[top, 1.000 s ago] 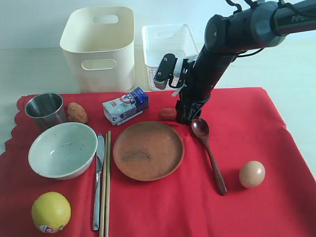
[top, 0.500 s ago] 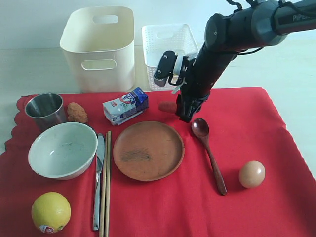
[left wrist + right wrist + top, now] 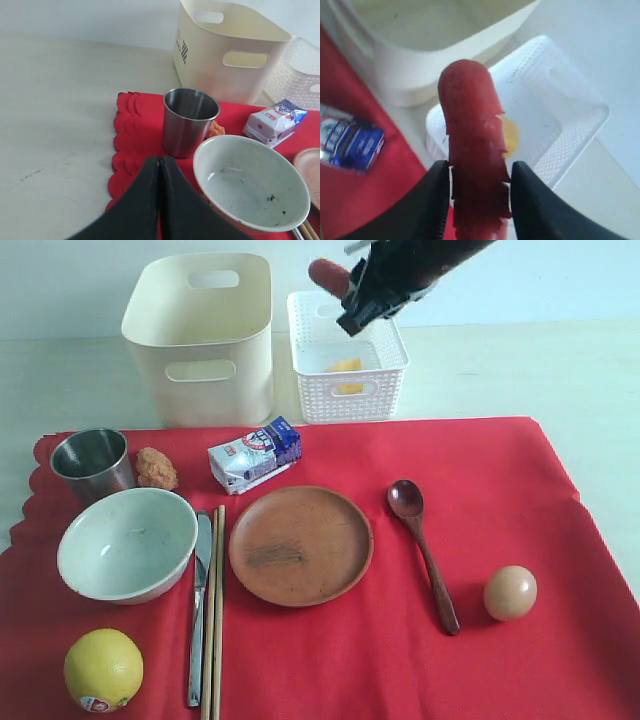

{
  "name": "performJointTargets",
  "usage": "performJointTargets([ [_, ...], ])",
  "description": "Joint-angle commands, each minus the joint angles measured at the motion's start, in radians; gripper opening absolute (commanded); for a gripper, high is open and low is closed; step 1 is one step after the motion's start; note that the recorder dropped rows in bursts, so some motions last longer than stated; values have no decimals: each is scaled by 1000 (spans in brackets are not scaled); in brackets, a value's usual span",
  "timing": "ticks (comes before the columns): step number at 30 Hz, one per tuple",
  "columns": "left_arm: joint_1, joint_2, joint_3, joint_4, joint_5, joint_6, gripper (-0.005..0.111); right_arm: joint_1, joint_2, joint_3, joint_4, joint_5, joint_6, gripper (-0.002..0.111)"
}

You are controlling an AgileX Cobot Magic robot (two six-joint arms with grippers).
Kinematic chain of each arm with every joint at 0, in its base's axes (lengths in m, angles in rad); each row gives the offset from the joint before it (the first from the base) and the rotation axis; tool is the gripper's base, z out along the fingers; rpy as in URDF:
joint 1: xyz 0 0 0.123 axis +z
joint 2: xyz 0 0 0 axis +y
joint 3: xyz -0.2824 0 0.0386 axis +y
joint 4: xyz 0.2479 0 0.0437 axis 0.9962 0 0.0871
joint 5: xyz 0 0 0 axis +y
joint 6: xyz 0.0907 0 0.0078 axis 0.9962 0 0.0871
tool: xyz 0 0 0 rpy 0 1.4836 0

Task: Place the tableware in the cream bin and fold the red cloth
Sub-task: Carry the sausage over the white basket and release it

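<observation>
On a pale table (image 3: 560, 370), the bowl (image 3: 127, 543), plate (image 3: 300, 545), cup (image 3: 90, 463), spoon (image 3: 425, 555), knife (image 3: 199, 610) and chopsticks (image 3: 214, 640) are lying on the red cloth (image 3: 480, 470). The bowl is likely breakable, calling for a rim pinch. The right gripper (image 3: 352, 305) is clamping a sausage (image 3: 328, 275) high above the white basket (image 3: 375, 390); the left gripper (image 3: 159, 200) is resting closed.
</observation>
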Motion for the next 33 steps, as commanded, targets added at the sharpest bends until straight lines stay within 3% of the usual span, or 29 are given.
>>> performJointTargets([
  [1,1,-6,4,-7,-8,-3,0,-17,46,-100,-17,-26,120,0],
  [17,1,-6,4,-7,-8,-2,0,-75,404,-412,-17,-22,213,0],
  [33,1,-6,4,-7,-8,0,0,-75,526,-469,17,31,213,0],
])
